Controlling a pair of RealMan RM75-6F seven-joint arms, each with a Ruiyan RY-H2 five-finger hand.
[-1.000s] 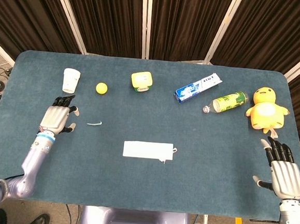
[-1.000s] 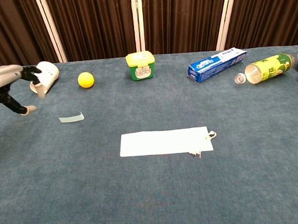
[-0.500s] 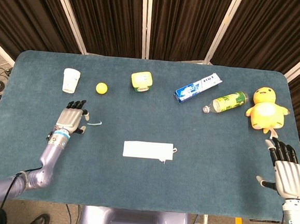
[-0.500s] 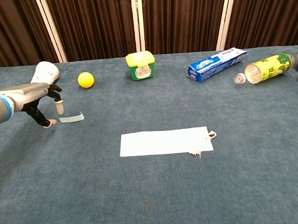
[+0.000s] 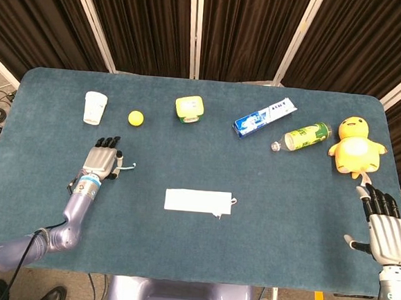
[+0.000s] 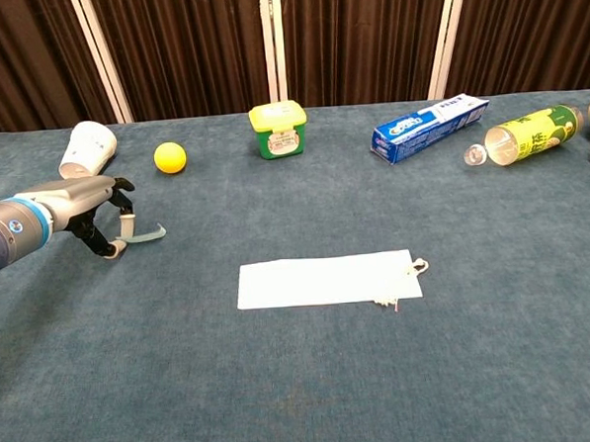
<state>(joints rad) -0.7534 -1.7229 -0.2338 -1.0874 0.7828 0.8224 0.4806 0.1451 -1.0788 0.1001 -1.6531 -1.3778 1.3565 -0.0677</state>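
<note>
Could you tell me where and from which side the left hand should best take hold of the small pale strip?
Probably its free right end, from above: the strip curls up off the table there, so a pinch could lift it. The left hand is at its left end.

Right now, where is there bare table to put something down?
Free: the near strip below the white sheet, and the stretch between it and the right hand. Crowded: the far row from paper cup to plush duck, and around the left hand at the pale strip.
</note>
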